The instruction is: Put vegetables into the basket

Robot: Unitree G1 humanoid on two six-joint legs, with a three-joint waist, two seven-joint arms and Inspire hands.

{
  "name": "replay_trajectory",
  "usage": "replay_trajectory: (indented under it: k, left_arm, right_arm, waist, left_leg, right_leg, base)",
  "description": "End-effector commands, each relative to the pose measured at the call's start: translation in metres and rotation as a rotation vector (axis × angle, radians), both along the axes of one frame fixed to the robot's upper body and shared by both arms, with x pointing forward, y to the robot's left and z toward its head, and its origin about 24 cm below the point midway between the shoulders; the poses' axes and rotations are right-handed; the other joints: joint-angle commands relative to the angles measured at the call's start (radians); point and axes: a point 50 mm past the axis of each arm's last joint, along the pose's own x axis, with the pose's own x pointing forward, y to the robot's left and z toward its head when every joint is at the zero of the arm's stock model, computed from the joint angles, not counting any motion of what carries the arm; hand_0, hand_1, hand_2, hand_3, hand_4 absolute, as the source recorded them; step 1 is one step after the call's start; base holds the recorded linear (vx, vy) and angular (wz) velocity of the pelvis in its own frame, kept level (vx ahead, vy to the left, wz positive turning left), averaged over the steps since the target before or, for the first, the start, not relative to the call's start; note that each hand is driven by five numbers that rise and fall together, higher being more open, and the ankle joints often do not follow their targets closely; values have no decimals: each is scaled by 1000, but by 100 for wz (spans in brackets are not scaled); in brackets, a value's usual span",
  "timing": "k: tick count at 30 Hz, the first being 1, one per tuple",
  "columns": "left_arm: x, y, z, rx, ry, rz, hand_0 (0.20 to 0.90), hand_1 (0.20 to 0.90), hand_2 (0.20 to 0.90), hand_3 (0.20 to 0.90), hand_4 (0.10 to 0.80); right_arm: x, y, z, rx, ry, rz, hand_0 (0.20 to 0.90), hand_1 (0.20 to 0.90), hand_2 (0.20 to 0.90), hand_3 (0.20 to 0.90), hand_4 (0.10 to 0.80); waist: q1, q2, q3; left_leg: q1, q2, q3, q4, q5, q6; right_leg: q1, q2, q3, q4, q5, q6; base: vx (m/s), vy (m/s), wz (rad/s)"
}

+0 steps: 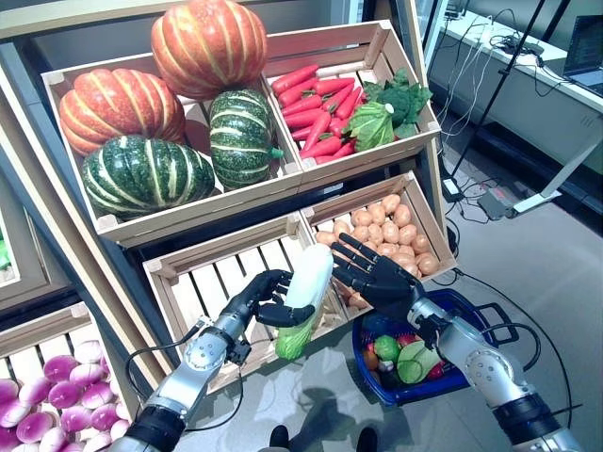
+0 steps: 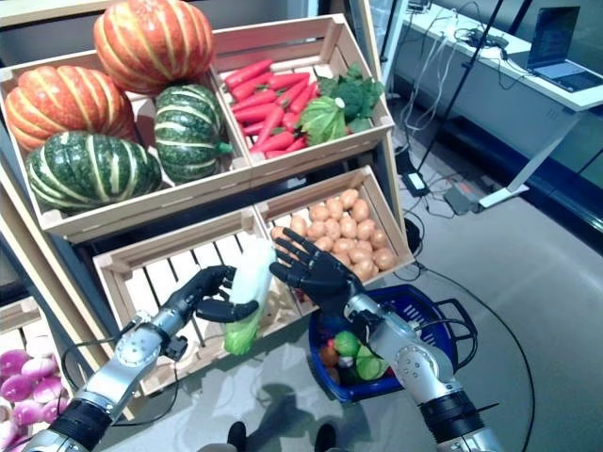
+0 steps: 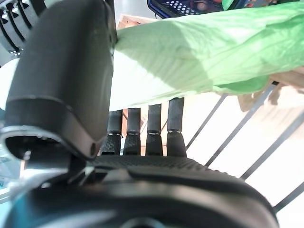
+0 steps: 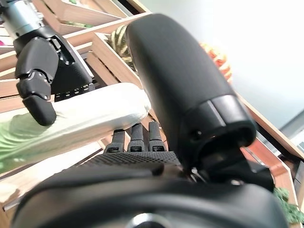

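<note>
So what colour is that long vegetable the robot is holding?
The cabbage is white at one end, green-leaved at the other; clearest in the left eye view.

Blue basket (image 1: 476, 325), green-striped squash (image 1: 141, 174)

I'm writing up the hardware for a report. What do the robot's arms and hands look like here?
Both arms are silver-grey metal segments with black bands near the elbow end. Each ends in a dark, matte black robot hand, the left robot hand and the right robot hand, with jointed fingers and a bulky smooth thumb. The palm shows a finely textured black surface.
</note>
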Motion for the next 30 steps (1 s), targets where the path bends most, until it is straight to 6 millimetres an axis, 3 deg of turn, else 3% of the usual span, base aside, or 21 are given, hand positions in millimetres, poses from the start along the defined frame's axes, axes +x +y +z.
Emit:
replay_trajectory:
  k: [1, 4, 14, 21, 30]
  left_arm:
    - [24, -37, 36, 2, -177, -154, 300, 300, 300, 300, 400]
    - [24, -36, 35, 10, -183, -136, 300, 300, 300, 300, 400]
    - [27, -38, 41, 58, -228, -93, 300, 300, 300, 300, 400]
    - [29, -37, 49, 72, -259, -78, 300, 300, 300, 300, 400]
    - [30, -42, 57, 39, -293, -77, 300, 300, 300, 300, 400]
  right_arm:
    - [-1, 63, 67, 119, -396, 243, 900, 900, 900, 900, 800]
    - [7, 52, 60, -23, -396, 119, 900, 900, 900, 900, 800]
    - [13, 40, 49, -149, -316, -131, 900, 900, 900, 900, 800]
    - [15, 37, 44, -218, -278, -193, 900, 900, 900, 900, 800]
    - [12, 53, 39, -104, -198, -126, 900, 900, 900, 900, 800]
  waist:
    - [-12, -37, -75]
    - [-21, -35, -75]
    - [-36, -29, -67]
    - [-36, -27, -67]
    - [-32, -31, -70]
  left_leg:
    - [-20, -11, -36, 1, -41, -20]
    - [-18, -8, -30, 1, -40, -19]
    - [-16, -6, -26, 1, -38, -17]
    - [-15, -8, -29, 1, -40, -13]
    - [-18, -10, -32, 1, -34, -9]
  right_leg:
    - [60, -78, -26, 2, -18, 68]
    - [57, -79, -17, 2, -17, 69]
    - [51, -77, 4, 2, -12, 71]
    - [51, -76, 10, 2, -14, 68]
    - [47, -78, 16, 2, -8, 65]
  base:
    - [0, 0, 0]
    - [0, 0, 0]
    - [0, 0, 0]
    - [0, 0, 0]
    - [0, 0, 0]
